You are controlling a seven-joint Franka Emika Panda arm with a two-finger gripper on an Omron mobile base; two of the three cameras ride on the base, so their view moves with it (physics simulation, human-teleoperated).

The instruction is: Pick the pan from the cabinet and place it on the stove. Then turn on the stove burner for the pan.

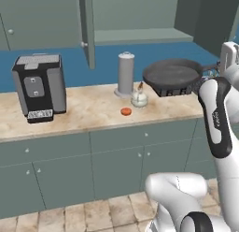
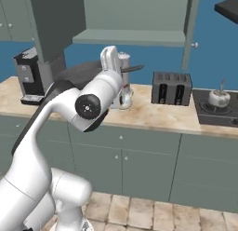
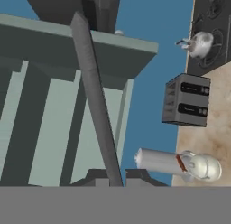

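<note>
Left base view shows the pan (image 1: 172,73) carried above the worktop (image 1: 88,109), the hand (image 3: 110,182) clamped partway along its thin handle, likely rigid, heavy and prone to tipping.

Even, flat rendered light, soft shadows, no glare, slightly coarse.

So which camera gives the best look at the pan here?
The left base view: the pan shows whole, its round dish held above the counter. The right base view shows only part of the dish and a handle tip beyond the arm. The hand view shows just its long handle running up from the gripper.
</note>
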